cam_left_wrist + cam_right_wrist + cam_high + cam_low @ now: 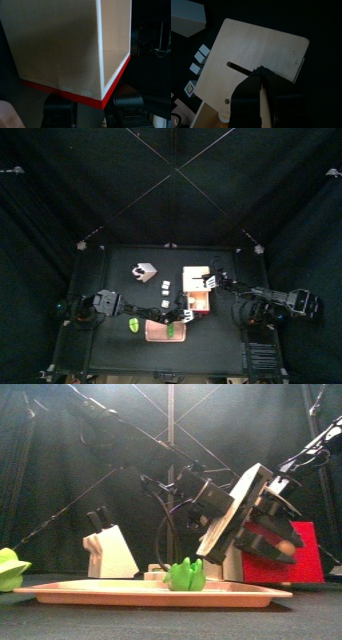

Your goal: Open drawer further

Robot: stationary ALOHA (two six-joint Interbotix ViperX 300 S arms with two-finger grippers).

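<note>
Between left gripper jaws | drawer | box upright

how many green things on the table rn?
2. One green piece stands on the pink slab in the front view's middle; another green piece sits at that view's left edge. More may be hidden.

Black curtains enclose the pen on all sides. Small black table sits in the middle. Thin poles run diagonally above the table, crossing overhead. Lighting dim; curtains behind the table nearly featureless.
</note>
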